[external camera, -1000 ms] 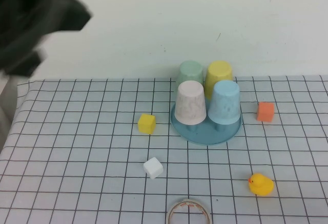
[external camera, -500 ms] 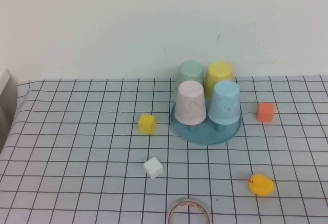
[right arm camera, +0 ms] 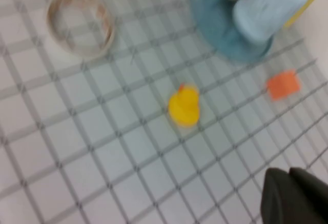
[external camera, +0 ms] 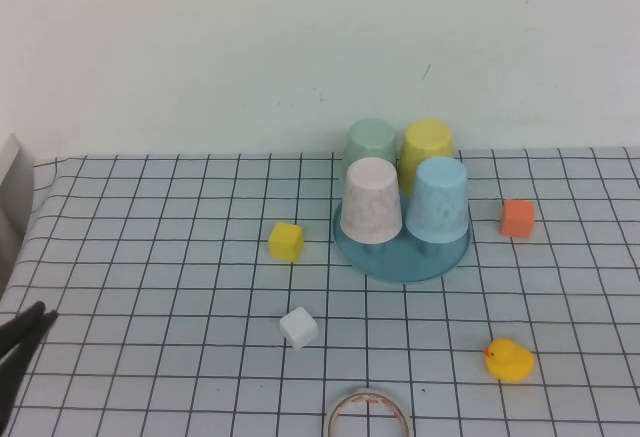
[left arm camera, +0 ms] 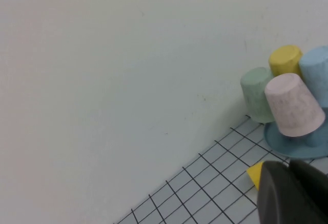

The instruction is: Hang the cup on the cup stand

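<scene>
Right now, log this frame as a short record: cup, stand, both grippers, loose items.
cup: light blue cup upside down on the cup stand
other cups on stand: speckled white-pink, mint green, yellow
left gripper: shut, at the table's left edge, holding nothing
right gripper: shut, above the table near the duck, holding nothing
loose items: yellow block, white block, orange block, rubber duck, tape roll
</scene>
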`<state>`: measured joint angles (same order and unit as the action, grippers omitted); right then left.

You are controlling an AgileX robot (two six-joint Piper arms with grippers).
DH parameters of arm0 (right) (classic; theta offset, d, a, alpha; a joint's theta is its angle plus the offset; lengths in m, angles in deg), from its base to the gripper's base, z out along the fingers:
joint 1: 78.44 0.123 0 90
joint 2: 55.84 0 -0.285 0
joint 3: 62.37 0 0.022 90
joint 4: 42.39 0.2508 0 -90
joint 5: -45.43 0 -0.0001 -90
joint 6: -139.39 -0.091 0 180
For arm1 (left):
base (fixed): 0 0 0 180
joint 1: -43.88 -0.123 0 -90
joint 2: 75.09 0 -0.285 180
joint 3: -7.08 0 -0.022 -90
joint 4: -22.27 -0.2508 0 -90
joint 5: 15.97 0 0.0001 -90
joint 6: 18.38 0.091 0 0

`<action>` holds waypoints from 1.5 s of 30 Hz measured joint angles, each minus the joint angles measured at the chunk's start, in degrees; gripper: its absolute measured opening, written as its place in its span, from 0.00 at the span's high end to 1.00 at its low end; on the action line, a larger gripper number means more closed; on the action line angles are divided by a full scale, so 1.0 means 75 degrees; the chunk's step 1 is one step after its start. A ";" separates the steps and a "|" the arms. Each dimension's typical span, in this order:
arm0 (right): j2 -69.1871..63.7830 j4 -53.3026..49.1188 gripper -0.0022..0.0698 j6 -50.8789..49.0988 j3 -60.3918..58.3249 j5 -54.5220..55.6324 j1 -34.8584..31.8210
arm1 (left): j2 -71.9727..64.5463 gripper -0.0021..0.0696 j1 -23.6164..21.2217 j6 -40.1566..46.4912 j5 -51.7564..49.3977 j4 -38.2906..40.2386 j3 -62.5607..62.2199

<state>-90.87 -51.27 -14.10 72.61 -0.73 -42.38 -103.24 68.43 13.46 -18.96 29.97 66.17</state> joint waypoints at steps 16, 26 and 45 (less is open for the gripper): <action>0.0436 0.0439 0.97 -0.0422 -0.1296 0.0799 0.0000 | 0.0000 0.97 0.0000 0.0000 0.1144 0.0045 0.1256; 0.0436 0.0499 0.97 -0.0438 -0.1295 0.0795 0.0000 | 0.0000 0.97 0.0000 0.0000 0.0533 0.0045 0.1256; 0.0448 0.0528 0.97 -0.0438 -0.1295 0.0795 0.0000 | 0.1686 0.97 -0.2193 -0.0005 0.0633 0.0045 0.2457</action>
<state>-87.51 -47.31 -17.39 62.89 5.23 -42.38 -90.60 51.99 13.42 -14.21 30.31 84.59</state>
